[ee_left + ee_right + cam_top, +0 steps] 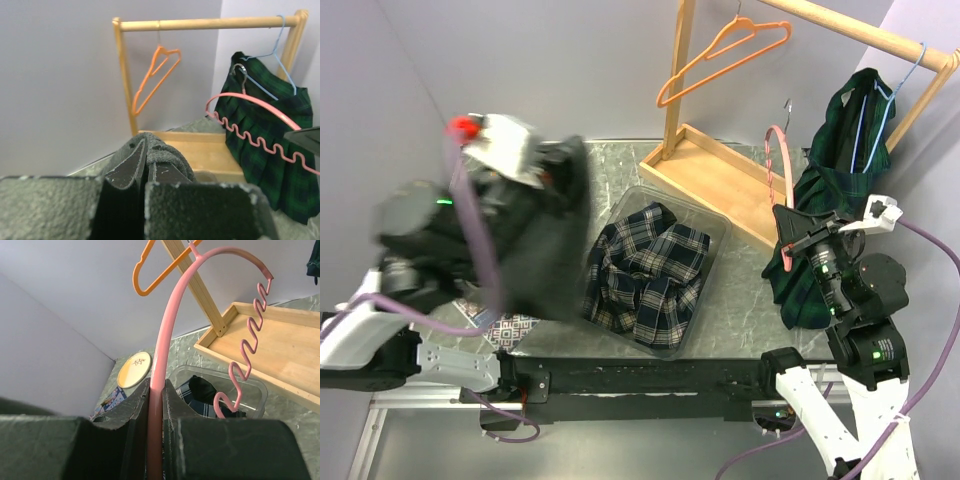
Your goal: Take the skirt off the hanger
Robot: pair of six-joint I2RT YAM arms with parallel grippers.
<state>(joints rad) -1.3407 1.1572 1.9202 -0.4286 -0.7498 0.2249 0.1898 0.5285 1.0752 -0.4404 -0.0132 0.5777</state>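
1. The right gripper (156,390) pinches the pink hanger (170,330) by one arm between its fingers.
2. The left gripper (146,162) has its fingers closed on a dark grey cloth.
3. The dark green plaid skirt (835,185) hangs on the blue hanger (274,50) at the end of the wooden rail (210,23).
4. Only the right wrist view shows a yellow plate (134,369).

Overhead, wrist close-ups; rack (677,80) probably shared

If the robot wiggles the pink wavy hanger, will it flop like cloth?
Probably not. The pink wavy-bottomed hanger holds its curved shape though the right gripper pinches only one arm of it, so it looks stiff. It seems thin, so likely light. The pinched bar looks smooth and narrow, so it might swivel or slip a little.
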